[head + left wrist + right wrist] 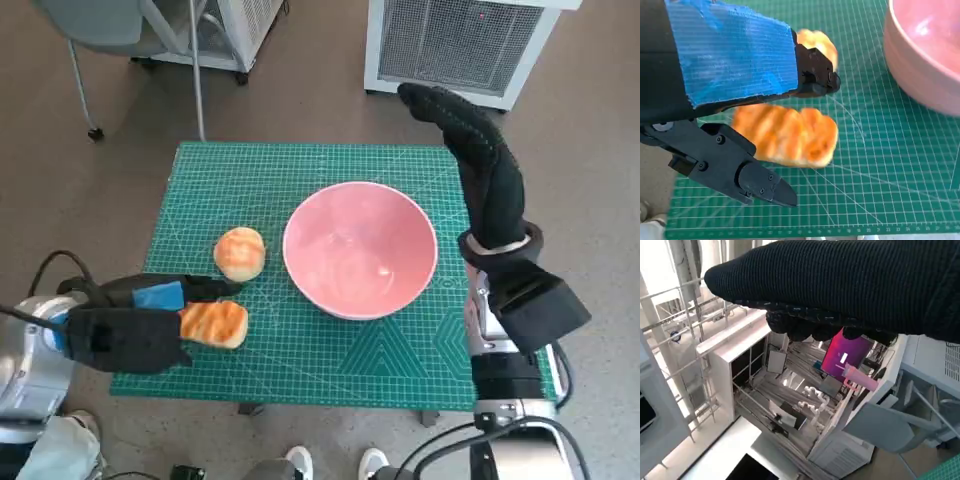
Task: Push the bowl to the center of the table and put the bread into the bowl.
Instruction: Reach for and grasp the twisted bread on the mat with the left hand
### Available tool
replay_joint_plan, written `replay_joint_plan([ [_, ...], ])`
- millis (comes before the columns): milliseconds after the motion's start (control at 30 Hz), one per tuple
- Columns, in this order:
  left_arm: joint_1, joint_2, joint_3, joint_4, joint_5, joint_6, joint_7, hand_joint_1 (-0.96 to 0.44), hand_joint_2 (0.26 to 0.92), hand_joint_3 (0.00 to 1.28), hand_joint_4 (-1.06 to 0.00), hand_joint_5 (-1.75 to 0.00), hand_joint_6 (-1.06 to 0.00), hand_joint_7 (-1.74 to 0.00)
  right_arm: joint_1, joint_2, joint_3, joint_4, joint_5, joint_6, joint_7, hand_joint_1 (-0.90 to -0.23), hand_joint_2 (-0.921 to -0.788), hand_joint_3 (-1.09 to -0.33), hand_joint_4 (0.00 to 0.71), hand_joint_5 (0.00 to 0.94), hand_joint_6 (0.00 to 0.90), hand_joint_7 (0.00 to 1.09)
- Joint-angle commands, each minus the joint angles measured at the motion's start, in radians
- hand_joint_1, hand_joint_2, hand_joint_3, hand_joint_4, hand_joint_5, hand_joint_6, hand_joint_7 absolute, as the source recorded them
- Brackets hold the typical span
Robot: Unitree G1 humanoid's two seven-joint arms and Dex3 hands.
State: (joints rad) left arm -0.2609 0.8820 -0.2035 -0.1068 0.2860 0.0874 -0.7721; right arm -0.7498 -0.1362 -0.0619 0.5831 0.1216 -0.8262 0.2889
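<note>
The pink bowl [360, 248] stands empty on the green mat [250, 180], a little right of its middle; its wall [920, 65] also shows in the left wrist view. A striped oblong bread [215, 323] lies near the mat's front left. My left hand [130, 325] is open over it, with one black finger [815, 75] along its far side and another [755, 180] along its near side, the bread [790, 135] between them. A round bun [240, 253] sits just beyond it. My right hand [485, 160] is raised beside the bowl's right rim, stretched out flat and holding nothing.
A white grilled unit [460, 45] stands on the floor beyond the table. A chair leg with a caster [85, 95] and a thin pole [197, 70] are at the back left. Shoes [335, 462] show by the table's front edge.
</note>
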Motion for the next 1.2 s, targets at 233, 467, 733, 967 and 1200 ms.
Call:
replay_joint_plan([
  [233, 0.033, -0.021, 0.031, 0.044, 0.023, -0.201, 0.106, -0.02, 0.889, 0.08, -0.77, -1.04, -0.62, -1.03, 0.031, -0.001, -0.003, -0.012, 0.025, 0.032, 0.024, -0.764, -0.921, -0.831, 0.287, 0.002, 0.057, 0.63],
  [467, 0.038, -0.027, 0.093, 0.044, -0.016, -0.267, 0.13, 0.0, 0.881, 0.09, -0.8, -1.08, -0.64, -1.12, 0.033, -0.003, -0.004, -0.023, 0.035, 0.04, 0.033, -0.762, -0.921, -0.821, 0.287, 0.002, 0.053, 0.64],
  [733, 0.036, -0.031, 0.153, 0.034, -0.044, -0.29, 0.148, 0.0, 0.885, 0.09, -0.79, -1.09, -0.62, -1.14, 0.033, -0.002, -0.005, -0.028, 0.039, 0.039, 0.039, -0.759, -0.921, -0.818, 0.287, 0.002, 0.048, 0.65],
  [967, 0.027, -0.034, 0.203, 0.004, -0.059, -0.291, 0.163, 0.0, 0.894, 0.09, -0.77, -1.11, -0.61, -1.16, 0.028, -0.002, -0.007, -0.022, 0.043, 0.039, 0.044, -0.757, -0.921, -0.818, 0.287, 0.002, 0.044, 0.66],
  [1200, 0.003, -0.04, 0.243, -0.029, -0.069, -0.283, 0.187, 0.0, 0.916, 0.08, -0.71, -1.14, -0.58, -1.22, 0.024, 0.003, -0.01, -0.014, 0.049, 0.036, 0.051, -0.757, -0.921, -0.812, 0.289, 0.003, 0.041, 0.67],
])
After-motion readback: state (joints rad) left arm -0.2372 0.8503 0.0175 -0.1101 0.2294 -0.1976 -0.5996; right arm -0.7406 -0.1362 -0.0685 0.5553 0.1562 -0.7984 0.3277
